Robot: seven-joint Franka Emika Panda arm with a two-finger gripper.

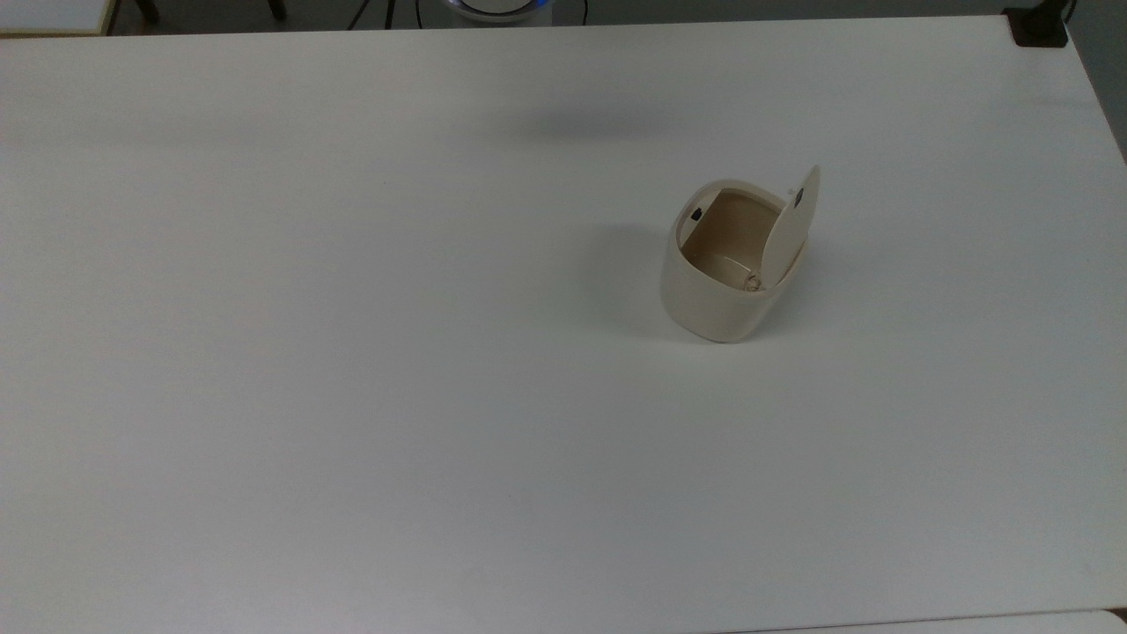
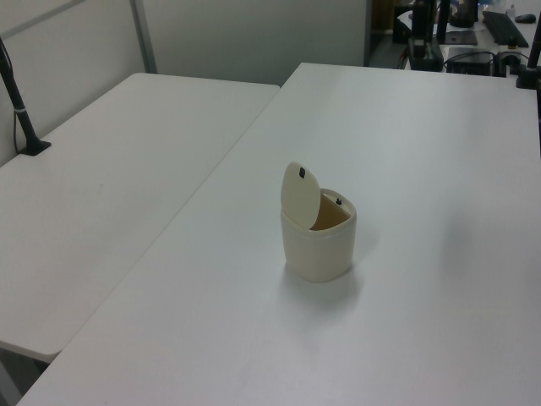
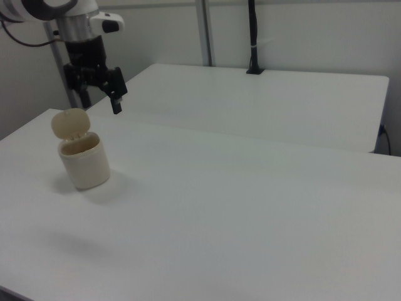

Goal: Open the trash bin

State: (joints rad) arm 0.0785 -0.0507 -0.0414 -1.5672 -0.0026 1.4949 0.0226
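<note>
The cream-beige trash bin (image 1: 715, 304) stands on the white table (image 1: 352, 352), right of centre in the top view. Its flat lid (image 1: 792, 224) is swung up, standing almost upright on the top view's right side of the rim, and the brown inside is open to view. A small black button (image 1: 696, 213) sits at the rim's far-left corner. In the left view the bin (image 2: 319, 249) has its lid (image 2: 301, 196) raised. In the right view the gripper (image 3: 116, 103) hangs in the air above and to the right of the bin (image 3: 84, 164), apart from it and from the lid (image 3: 70, 123).
A second white table (image 2: 101, 194) adjoins this one. A black post (image 3: 252, 37) is clamped to its far edge, and another black clamp (image 1: 1039, 26) sits at the top view's far-right corner. The robot base (image 1: 497, 7) is at the far edge.
</note>
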